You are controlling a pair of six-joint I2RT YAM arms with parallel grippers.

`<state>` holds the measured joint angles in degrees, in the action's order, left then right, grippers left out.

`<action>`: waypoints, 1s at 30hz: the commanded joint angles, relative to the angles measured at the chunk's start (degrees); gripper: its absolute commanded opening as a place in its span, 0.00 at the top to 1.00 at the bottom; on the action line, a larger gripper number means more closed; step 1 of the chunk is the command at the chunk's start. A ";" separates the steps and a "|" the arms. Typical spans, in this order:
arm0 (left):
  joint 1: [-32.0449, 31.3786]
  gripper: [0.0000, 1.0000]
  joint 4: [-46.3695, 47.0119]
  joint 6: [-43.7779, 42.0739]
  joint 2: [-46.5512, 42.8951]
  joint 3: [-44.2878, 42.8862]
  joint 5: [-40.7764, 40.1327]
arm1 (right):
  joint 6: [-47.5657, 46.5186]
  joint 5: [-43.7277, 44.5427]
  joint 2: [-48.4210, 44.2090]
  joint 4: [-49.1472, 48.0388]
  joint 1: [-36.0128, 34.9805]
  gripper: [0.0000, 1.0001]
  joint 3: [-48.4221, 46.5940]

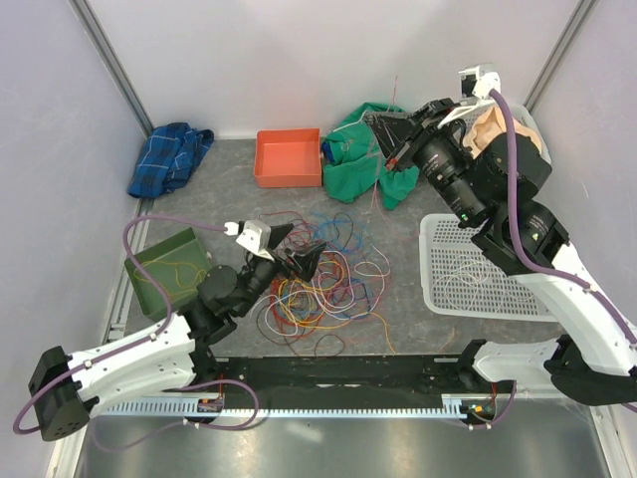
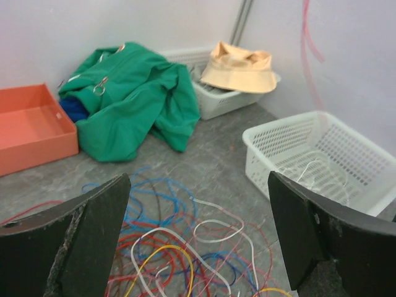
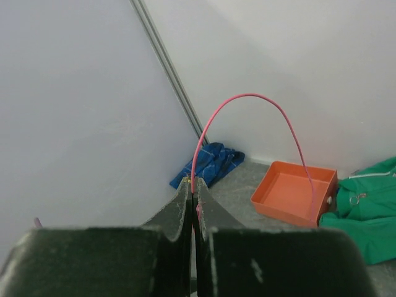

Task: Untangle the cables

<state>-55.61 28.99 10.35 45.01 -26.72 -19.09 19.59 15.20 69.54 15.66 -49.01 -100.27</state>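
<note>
While the left gripper [image 1: 304,261] hangs spread wide over the tangled cables [image 1: 323,289] at centre, the right gripper [image 3: 193,185] sits raised at 1 o'clock, clamped on one pink cable [image 3: 247,94]. Its far end likely drops toward the rest, too thin to trace.

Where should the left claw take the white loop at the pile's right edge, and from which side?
Grip the white loop on its outer arc, coming straight down with the open left claw: there it probably lies flat on bare table, with few cables crossing it.
</note>
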 commanded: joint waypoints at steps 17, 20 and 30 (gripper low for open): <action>-0.02 0.04 20.75 -2.35 0.59 -5.87 14.60 | 6.07 -4.82 -6.52 4.91 -0.12 1.00 13.87; -0.28 0.06 21.98 -0.86 4.81 -8.08 16.89 | 7.21 -5.36 -7.22 4.73 -0.12 1.00 14.13; -12.58 0.00 41.15 -16.12 23.24 -10.53 -13.28 | 9.67 -4.13 -9.42 1.04 -0.20 1.00 17.83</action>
<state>-64.20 60.29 5.96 60.97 -32.97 -13.54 27.77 10.61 60.27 19.81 -49.01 -83.50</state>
